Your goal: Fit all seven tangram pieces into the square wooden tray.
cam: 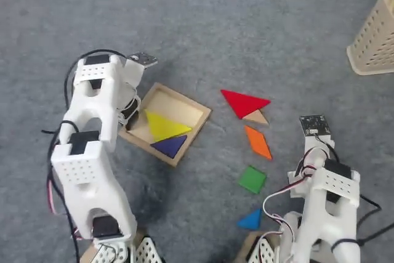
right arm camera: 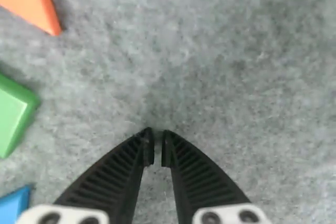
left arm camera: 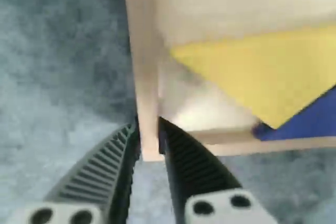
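Two jobs: your left hand [left arm camera: 149,129] grips the tray [cam: 186,98] wall, so hold steady; your closed, empty right hand [right arm camera: 155,142] should open over the green square [cam: 252,179].

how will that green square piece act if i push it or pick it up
The flat green square block looks stiff and thick-edged, so it should hold its shape and not roll. It lies flat on the fuzzy grey mat, so a push would probably slide it with some drag, perhaps turning it.
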